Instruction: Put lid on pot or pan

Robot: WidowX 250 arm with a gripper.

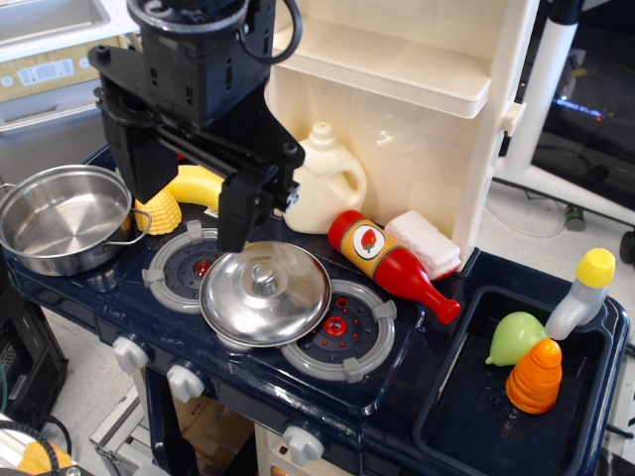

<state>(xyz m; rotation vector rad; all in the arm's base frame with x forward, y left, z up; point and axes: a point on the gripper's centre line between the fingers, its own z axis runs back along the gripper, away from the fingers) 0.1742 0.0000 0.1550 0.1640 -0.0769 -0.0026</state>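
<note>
The lid [265, 293], a shiny steel disc with a small round knob, lies flat on the stove top and overlaps the two grey burner rings. The pot [62, 218], shallow shiny steel with wire loop handles, stands empty at the stove's left end, apart from the lid. My black gripper [190, 223] hangs over the left burner [182, 266], between the pot and the lid. Its jaws are spread wide and hold nothing. The right finger [233, 213] ends just above the lid's back left edge.
A toy corn cob [159, 210] and a banana [201, 183] lie behind the gripper. A cream jug [322, 183], a red ketchup bottle [392, 263] and a white cloth [425, 241] sit behind the right burner [342, 337]. The sink [466, 416] holds green, orange and yellow-capped toys.
</note>
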